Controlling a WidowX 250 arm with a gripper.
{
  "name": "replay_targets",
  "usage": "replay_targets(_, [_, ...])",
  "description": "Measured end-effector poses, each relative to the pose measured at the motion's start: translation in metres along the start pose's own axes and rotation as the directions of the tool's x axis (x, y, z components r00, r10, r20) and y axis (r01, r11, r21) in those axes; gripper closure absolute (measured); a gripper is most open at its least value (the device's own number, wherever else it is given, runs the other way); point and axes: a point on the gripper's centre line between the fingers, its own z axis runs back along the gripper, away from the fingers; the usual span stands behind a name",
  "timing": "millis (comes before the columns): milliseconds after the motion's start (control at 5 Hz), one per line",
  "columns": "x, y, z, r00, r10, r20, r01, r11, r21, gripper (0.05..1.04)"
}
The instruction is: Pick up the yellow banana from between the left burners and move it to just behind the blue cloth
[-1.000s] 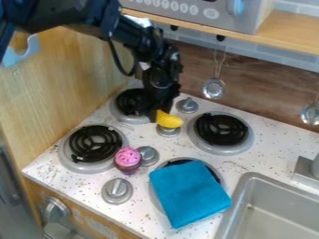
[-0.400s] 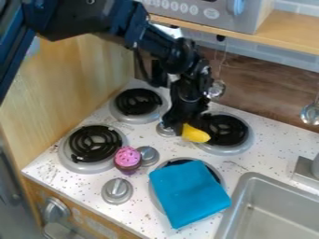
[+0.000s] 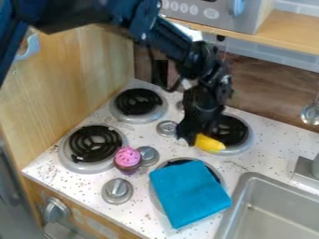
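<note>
Nearest, on the speckled tabletop (image 3: pixel 146 210), a folded teal cloth (image 3: pixel 190 193) lies over the front right burner (image 3: pixel 179 162), whose rim shows at its far and left edges. To its right sits the grey sink (image 3: pixel 239 189); to its left, 1 grey knob (image 3: pixel 116 191). A pink-topped toy cupcake (image 3: pixel 128 158) stands just beside another knob (image 3: pixel 149 156), right of the front left burner (image 3: pixel 93 144). Farther back, the end effector (image 3: pixel 196 137) points steeply down, clamped on a yellow object (image 3: pixel 210 144) whose rounded end sticks out to the right, at the near left edge of the rear right burner (image 3: pixel 230 130). The black arm (image 3: pixel 165 39) comes in from the upper left, slopes down rightward, and bends at the wrist. Left of it is the rear left burner (image 3: pixel 137 103). Beyond, 1 metal utensil (image 3: pixel 309 113) hangs below a wooden shelf (image 3: pixel 283 37) holding a grey toy appliance (image 3: pixel 218 21).
</note>
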Motion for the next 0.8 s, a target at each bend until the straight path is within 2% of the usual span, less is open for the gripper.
replay_targets(200, [-0.0093, 0.0054, -0.0029, 1.000, 0.016, -0.010, -0.016, 1.000, 0.019, 0.577])
replay_targets(400, [-0.0106, 0.0074, -0.0045, 1.000, 0.026, -0.008, -0.026, 0.999, 0.021, 0.530])
replay_targets(600, [-0.0133, 0.0088, -0.0077, 0.999, 0.037, -0.013, -0.037, 0.999, 0.009, 0.221])
replay_targets(800, [-0.0125, 0.0105, -0.0091, 1.000, 0.027, -0.010, -0.027, 0.999, 0.020, 0.073])
